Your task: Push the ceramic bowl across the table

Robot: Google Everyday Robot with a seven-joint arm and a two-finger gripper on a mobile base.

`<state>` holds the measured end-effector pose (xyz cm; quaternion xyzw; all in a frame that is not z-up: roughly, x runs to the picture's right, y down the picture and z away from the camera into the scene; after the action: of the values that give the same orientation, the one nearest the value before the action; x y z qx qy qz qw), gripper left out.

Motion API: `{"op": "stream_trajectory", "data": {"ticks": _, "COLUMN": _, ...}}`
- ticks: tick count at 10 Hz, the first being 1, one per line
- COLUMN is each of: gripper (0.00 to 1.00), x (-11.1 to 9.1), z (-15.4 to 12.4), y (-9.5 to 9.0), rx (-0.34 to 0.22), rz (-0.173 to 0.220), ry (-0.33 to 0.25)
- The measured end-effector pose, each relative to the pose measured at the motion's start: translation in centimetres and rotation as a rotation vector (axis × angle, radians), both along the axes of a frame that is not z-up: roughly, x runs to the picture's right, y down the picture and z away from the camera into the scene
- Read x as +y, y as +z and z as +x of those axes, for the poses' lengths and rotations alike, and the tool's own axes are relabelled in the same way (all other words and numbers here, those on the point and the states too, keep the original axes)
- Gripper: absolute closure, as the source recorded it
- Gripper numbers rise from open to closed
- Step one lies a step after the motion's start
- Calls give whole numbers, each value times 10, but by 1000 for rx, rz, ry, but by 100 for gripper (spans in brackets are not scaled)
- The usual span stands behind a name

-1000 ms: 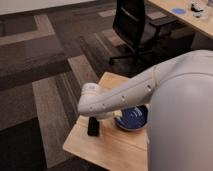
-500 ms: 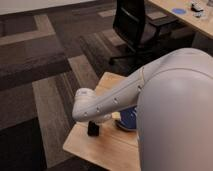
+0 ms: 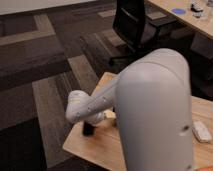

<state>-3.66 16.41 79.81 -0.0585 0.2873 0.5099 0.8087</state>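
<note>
The light wood table (image 3: 95,145) stands at the lower middle of the camera view. My large white arm (image 3: 155,110) fills the foreground and reaches left over the table. The ceramic bowl is hidden behind the arm. My gripper (image 3: 88,129) shows only as a dark shape under the arm's end, low over the table near its left edge. I cannot tell this shape apart from a small black block.
A small white object (image 3: 202,131) lies on the table at the right. A black office chair (image 3: 132,25) stands beyond the table on the striped carpet. A paler desk (image 3: 192,20) with a blue disc (image 3: 178,11) is at the top right.
My arm has swung nearer the camera and leftward. It now covers the dark-blue bowl, which showed beside the arm's end in the earlier frames.
</note>
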Motion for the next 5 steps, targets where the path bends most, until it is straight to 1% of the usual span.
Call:
{"op": "stream_trajectory", "data": {"ticks": 1, "gripper": 35, "x": -20, "z": -25, "y": -3, "rx": -39, "rz": 27, "ry": -42}}
{"op": "stream_trajectory", "data": {"ticks": 2, "gripper": 35, "x": -35, "z": -46, "y": -8, "rx": -74, "rz": 50, "ry": -75}}
{"op": "stream_trajectory", "data": {"ticks": 3, "gripper": 35, "x": -64, "z": -70, "y": -24, "rx": -112, "rz": 98, "ry": -125}}
{"op": "stream_trajectory", "data": {"ticks": 4, "gripper": 35, "x": -93, "z": -79, "y": -42, "rx": -131, "rz": 156, "ry": -139}}
{"op": "stream_trajectory", "data": {"ticks": 5, "gripper": 35, "x": -104, "z": -77, "y": -50, "rx": -133, "rz": 180, "ry": -131}}
